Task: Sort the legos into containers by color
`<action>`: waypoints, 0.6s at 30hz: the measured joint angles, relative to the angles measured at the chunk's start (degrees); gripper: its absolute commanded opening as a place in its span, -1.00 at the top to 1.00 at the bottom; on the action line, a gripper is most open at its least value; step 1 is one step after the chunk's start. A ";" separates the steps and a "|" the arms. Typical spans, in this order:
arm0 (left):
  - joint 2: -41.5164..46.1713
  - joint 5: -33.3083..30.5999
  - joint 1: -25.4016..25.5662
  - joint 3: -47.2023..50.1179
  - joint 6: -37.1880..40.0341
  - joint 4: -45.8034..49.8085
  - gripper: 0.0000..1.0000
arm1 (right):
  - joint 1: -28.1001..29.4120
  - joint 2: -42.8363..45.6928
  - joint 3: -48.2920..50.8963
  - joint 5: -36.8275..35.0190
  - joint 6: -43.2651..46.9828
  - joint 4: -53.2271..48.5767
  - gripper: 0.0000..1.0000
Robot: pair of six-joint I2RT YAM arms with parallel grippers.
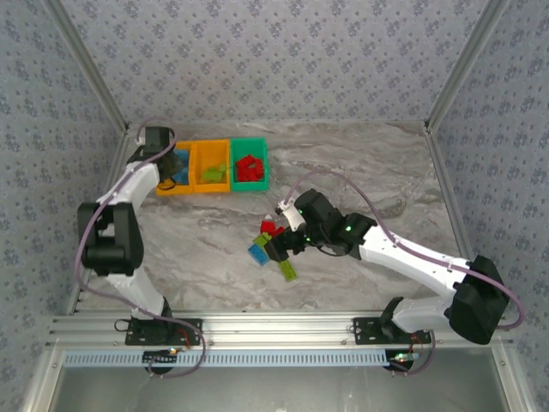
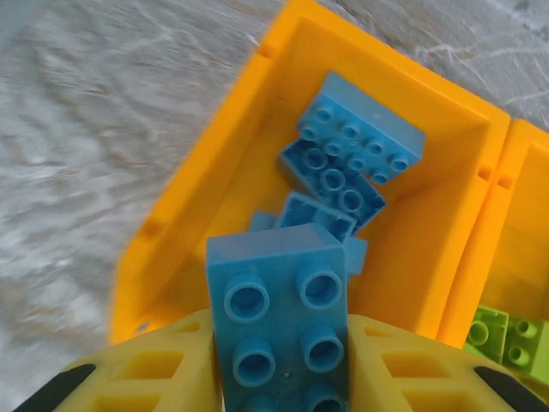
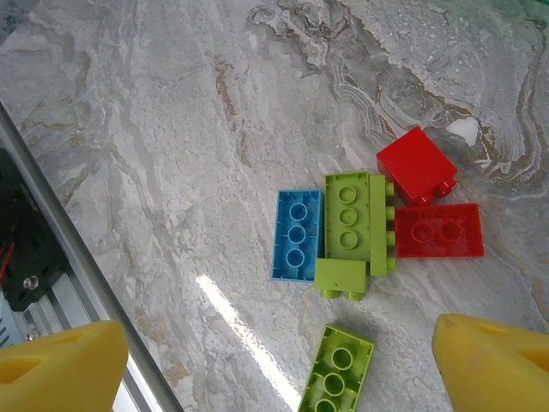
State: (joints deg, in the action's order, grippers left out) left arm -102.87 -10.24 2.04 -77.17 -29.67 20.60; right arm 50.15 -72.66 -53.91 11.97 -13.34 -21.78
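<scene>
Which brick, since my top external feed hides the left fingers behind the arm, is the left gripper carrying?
Observer: The left gripper is shut on a blue brick, with its studs facing the wrist camera.
Operator: Is it over the matching bin?
Observer: It hangs above the orange bin, which holds several blue bricks.
Operator: And the right gripper's jaws?
Observer: The right gripper is wide open above the loose pile, where a loose blue brick lies beside a lime green brick.
</scene>
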 measured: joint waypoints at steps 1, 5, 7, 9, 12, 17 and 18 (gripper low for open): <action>-1.92 0.90 0.00 -1.33 0.70 -0.17 0.22 | 0.07 0.39 0.02 -0.28 -0.24 -0.07 -0.88; -5.05 2.93 0.31 -4.17 2.64 -0.31 -0.06 | 0.15 1.42 0.00 -0.87 -0.87 -0.28 -0.88; -5.18 3.21 0.33 -5.07 3.50 -0.26 -0.15 | 0.15 1.42 -0.02 -1.09 -0.94 -0.33 -0.88; -5.18 3.17 0.31 -6.08 4.15 -0.24 -0.19 | 0.15 1.42 -0.04 -1.27 -1.09 -0.35 -0.89; -5.07 3.17 0.31 -6.69 4.61 -0.22 -0.20 | 0.15 1.36 -0.24 -1.31 -1.27 -0.35 -0.89; 1.38 3.82 1.01 -0.79 4.11 0.26 -0.21 | 0.15 0.22 -1.01 -2.56 -1.38 -0.26 -0.89; 3.76 4.07 1.51 0.83 3.87 0.61 -0.21 | 0.15 -0.15 -1.01 -3.15 -1.53 -0.20 -0.89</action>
State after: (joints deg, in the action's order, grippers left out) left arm -99.11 -6.17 3.55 -76.34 -25.80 21.21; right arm 50.30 -72.82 -54.92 8.82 -14.87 -21.98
